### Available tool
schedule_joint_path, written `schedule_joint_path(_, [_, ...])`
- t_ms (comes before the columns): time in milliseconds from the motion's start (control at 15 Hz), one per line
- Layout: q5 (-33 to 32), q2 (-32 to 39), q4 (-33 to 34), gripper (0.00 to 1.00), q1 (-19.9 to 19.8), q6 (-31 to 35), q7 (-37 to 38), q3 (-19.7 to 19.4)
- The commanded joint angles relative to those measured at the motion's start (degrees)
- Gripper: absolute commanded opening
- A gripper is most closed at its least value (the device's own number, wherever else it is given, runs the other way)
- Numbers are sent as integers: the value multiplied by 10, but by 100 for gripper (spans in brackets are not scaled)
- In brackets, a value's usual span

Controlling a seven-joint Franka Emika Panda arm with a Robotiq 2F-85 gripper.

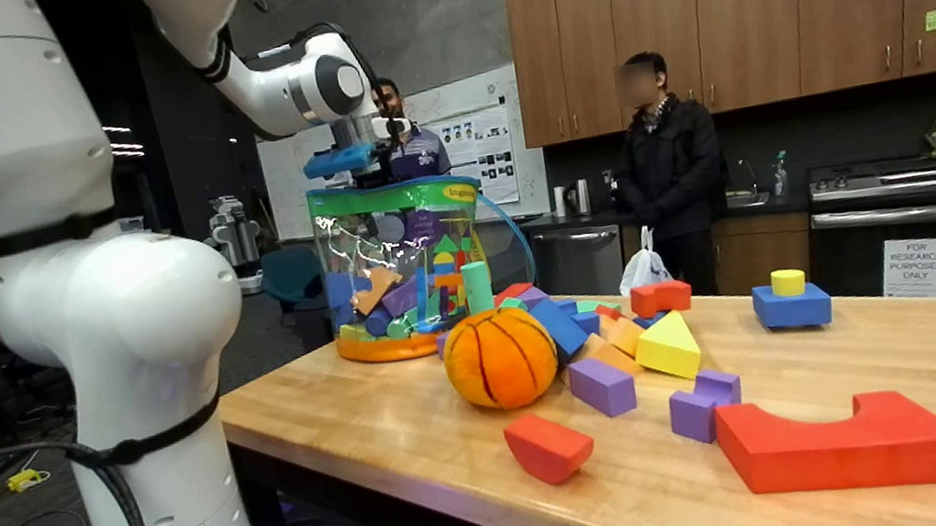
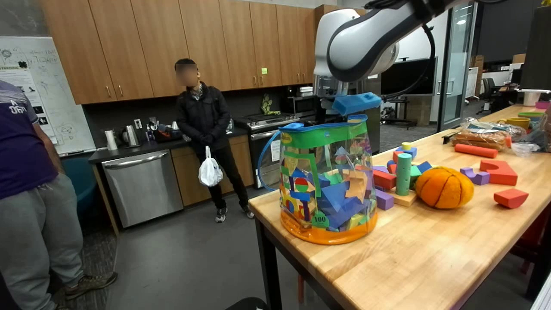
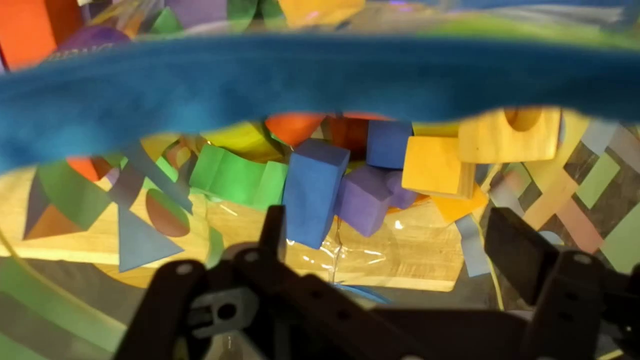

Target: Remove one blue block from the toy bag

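The toy bag is a clear cylinder with a green band and blue edge at its rim, standing at the table's corner in both exterior views [image 1: 384, 197] [image 2: 320, 136]. My gripper [image 3: 390, 220] points down at the bag's mouth, open and empty. In an exterior view its dark body shows just above the rim [image 1: 373, 173], with the fingertips hidden. In the wrist view the bag's blue edge [image 3: 320, 75] crosses the upper part. Inside, a tall blue block [image 3: 316, 192] lies ahead of the left finger, near a green block [image 3: 239, 176] and a purple block [image 3: 364, 200]. A smaller blue block [image 3: 389, 144] lies farther back.
An orange ball [image 1: 501, 358] and a pile of loose blocks stand beside the bag, with a green cylinder [image 2: 403, 174] close to it. A red arch block [image 1: 843, 444] lies farther along the table [image 2: 430, 245]. Two people stand behind the table.
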Motion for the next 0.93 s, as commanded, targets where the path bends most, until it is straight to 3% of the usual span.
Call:
schedule_joint_path(0, [-2, 1, 1, 100, 8, -2, 1, -8])
schedule_joint_path(200, [-9, 3, 11, 100, 6, -16, 2, -8])
schedule_joint_path(600, [-31, 52, 117, 100, 9, -135, -9, -5])
schedule_joint_path(867, [-38, 89, 180, 100, 17, -177, -17, -6])
